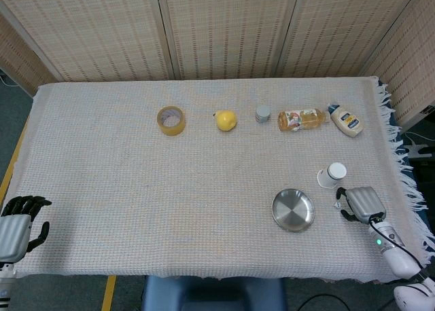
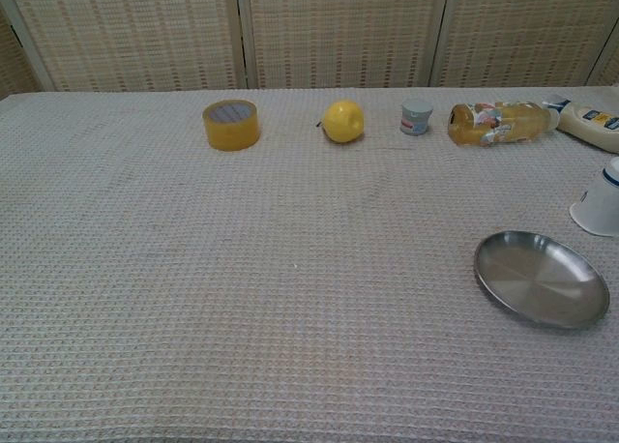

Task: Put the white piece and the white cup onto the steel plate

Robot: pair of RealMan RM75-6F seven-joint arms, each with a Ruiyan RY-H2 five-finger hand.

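Steel plate (image 1: 293,210) sits bare on the cloth (image 1: 136,189), near the right edge. Cup (image 1: 332,175) stands upside down just up-right of it. Right hand (image 1: 362,204) low beside the plate, fingers curled over the small white piece (image 1: 337,204); grip unclear. Left hand (image 1: 17,228) at the near-left corner, fingers apart, holding nothing.

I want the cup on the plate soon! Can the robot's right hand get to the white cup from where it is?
Probably yes. The right hand sits just in front of the white cup, which stands upside down beside the steel plate. Nothing stands between hand and cup.
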